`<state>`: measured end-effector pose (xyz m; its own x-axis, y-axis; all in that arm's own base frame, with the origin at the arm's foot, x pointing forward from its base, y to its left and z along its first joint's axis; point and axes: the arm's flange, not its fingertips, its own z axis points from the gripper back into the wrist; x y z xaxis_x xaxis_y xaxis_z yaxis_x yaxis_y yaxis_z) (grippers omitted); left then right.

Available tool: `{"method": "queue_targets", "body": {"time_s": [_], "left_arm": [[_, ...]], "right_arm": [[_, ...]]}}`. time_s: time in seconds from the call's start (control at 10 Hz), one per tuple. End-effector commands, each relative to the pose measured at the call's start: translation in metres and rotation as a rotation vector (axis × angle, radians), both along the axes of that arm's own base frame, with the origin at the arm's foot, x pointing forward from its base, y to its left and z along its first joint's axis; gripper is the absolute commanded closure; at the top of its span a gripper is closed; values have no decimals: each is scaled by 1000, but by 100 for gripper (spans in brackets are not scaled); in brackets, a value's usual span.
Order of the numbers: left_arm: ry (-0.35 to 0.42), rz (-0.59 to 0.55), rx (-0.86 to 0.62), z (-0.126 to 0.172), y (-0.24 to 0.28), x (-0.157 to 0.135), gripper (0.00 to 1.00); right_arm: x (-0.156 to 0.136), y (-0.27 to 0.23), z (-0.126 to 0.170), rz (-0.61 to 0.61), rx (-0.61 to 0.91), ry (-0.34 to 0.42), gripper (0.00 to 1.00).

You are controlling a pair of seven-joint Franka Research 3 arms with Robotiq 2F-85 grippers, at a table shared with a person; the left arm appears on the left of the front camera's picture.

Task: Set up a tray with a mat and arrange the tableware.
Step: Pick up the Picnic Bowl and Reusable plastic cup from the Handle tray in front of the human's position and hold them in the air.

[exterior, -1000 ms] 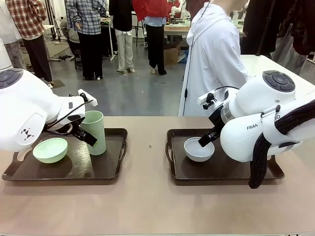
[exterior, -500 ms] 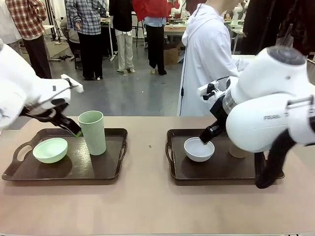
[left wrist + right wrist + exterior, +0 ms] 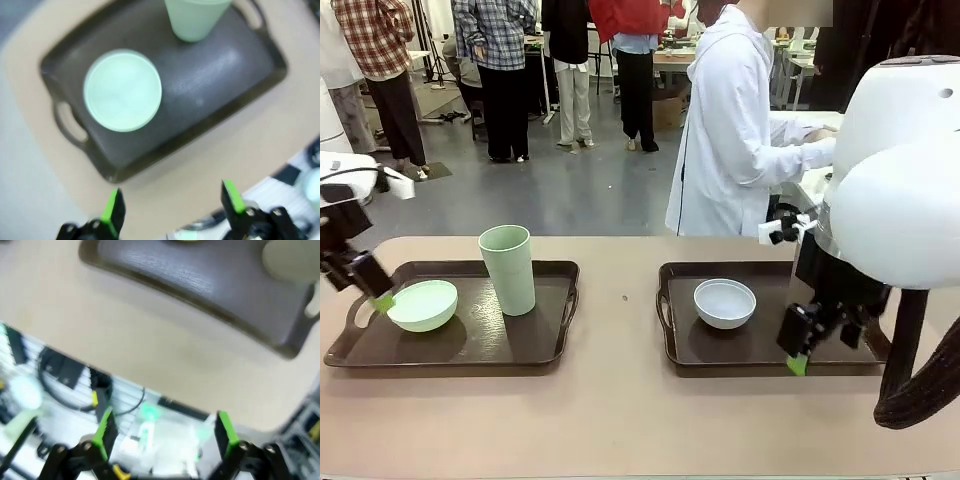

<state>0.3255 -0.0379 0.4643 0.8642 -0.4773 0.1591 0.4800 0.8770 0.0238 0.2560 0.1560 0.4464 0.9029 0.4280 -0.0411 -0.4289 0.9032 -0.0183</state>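
Both pairs of jaws stand wide with nothing between them. The left gripper (image 3: 380, 297) hangs off the left end of the left tray (image 3: 470, 338), clear of what it carries. The right gripper (image 3: 799, 352) hangs over the near edge of the right tray (image 3: 720, 358), toward its near right corner.

On the left tray, the mint bowl (image 3: 422, 305) sits in the left half, by the handle. The green tumbler (image 3: 508, 269) stands upright toward the far edge, right of the middle. On the right tray, the white bowl (image 3: 724, 302) sits in the left half, well apart from your right gripper.

Expect all three to be light and stiff. They look like matte plastic, so they are not fragile, but they are easy to knock or slide across the tray floor.

- **The bowls:** They are shallow with a thin, flaring wall. Take each one by the rim, with one pad inside and one outside. A squeeze across the full width would likely make the bowl pop upward out of the pads.
- **The tumbler:** It is tall and tapers toward the base, so it will tip at a sideways nudge. Come in level and close on its upper half, where it is widest, or pinch the lip from above. Squeeze gently, since a thin wall may flex.

You cannot tell from here whether the dark tray floor is a mat or bare tray, so treat it as possibly slick.
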Motion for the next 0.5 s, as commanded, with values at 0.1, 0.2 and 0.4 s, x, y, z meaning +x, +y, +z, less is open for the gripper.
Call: {"method": "queue_targets", "body": {"time_s": [0.1, 0.2, 0.4], "left_arm": [[-57, -2, 27, 0, -18, 7, 0], [-57, -2, 27, 0, -18, 7, 0], [-33, -19, 19, 3, -11, 2, 0]], "right_arm": [[13, 2, 3, 34, -5, -86, 0], [13, 2, 3, 34, -5, -86, 0], [27, 0, 1, 17, 96, 16, 0]]}}
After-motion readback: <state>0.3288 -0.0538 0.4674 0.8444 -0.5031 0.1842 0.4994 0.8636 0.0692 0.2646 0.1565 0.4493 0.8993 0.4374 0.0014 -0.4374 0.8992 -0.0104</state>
